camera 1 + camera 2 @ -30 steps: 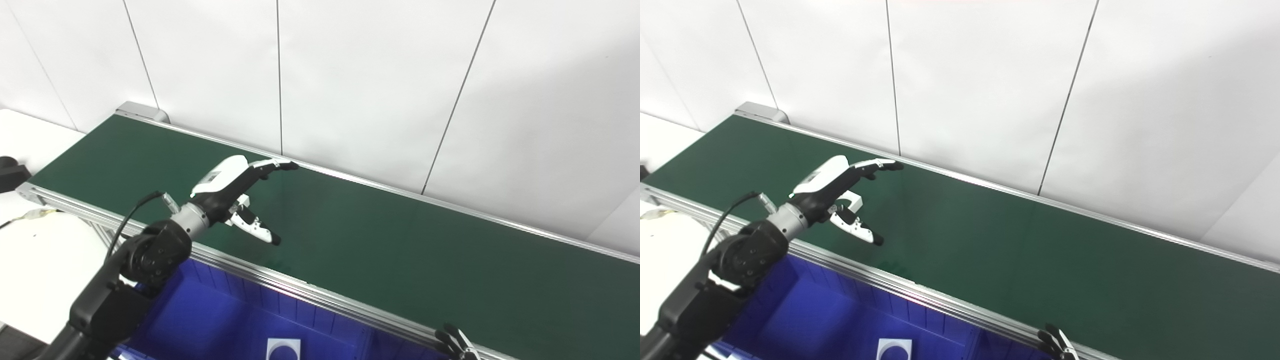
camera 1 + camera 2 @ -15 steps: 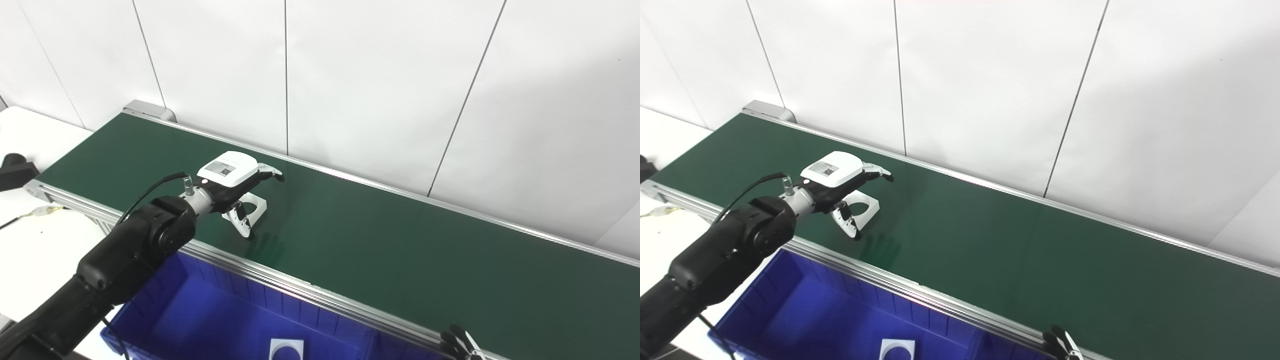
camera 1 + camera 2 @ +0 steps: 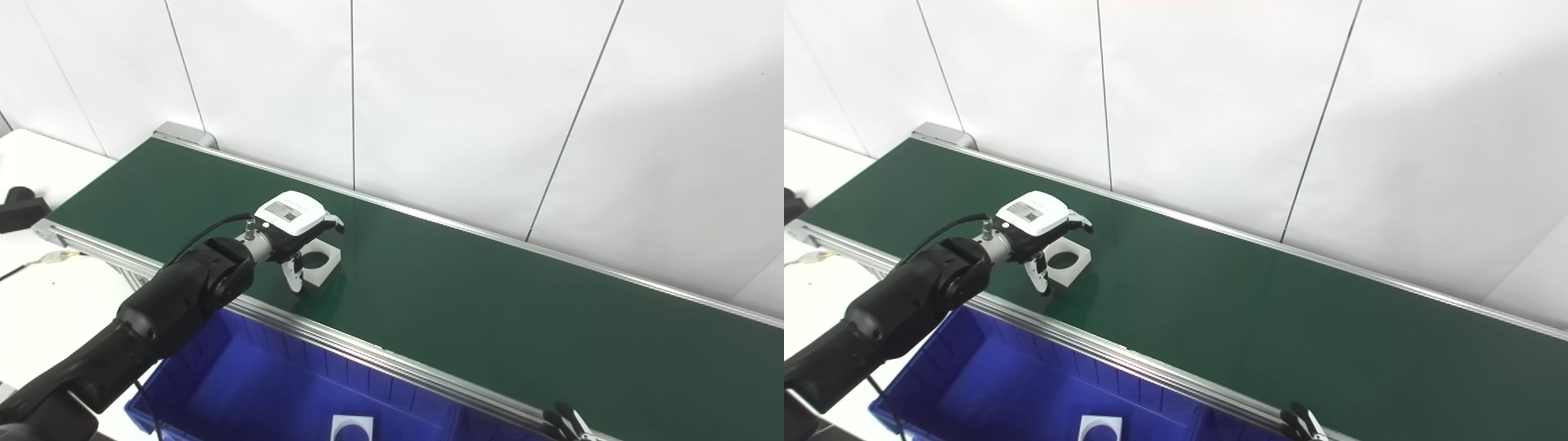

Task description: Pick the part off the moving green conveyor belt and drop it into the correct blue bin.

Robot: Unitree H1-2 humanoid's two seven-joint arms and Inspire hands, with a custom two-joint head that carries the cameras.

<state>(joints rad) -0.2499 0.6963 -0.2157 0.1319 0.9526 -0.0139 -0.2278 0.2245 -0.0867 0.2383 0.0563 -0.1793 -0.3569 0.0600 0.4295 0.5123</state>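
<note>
A white square part with a round hole lies flat on the green conveyor belt, near its front rail. My left hand hovers palm down right over the part's left half. Its fingers curve over the far side and the thumb hangs at the near left corner. The hand is open, with the part between fingers and thumb. Only the fingertips of my right hand show at the bottom edge, spread apart and holding nothing. A blue bin stands below the belt's front rail.
Another white part with a round hole lies in the blue bin. A white wall runs right behind the belt. A white table with a black object and a cable is at the left.
My left hand has turned palm down and dropped over the white part, with its thumb swung in towards the part. The camera has shifted slightly. The right hand has stayed put.
</note>
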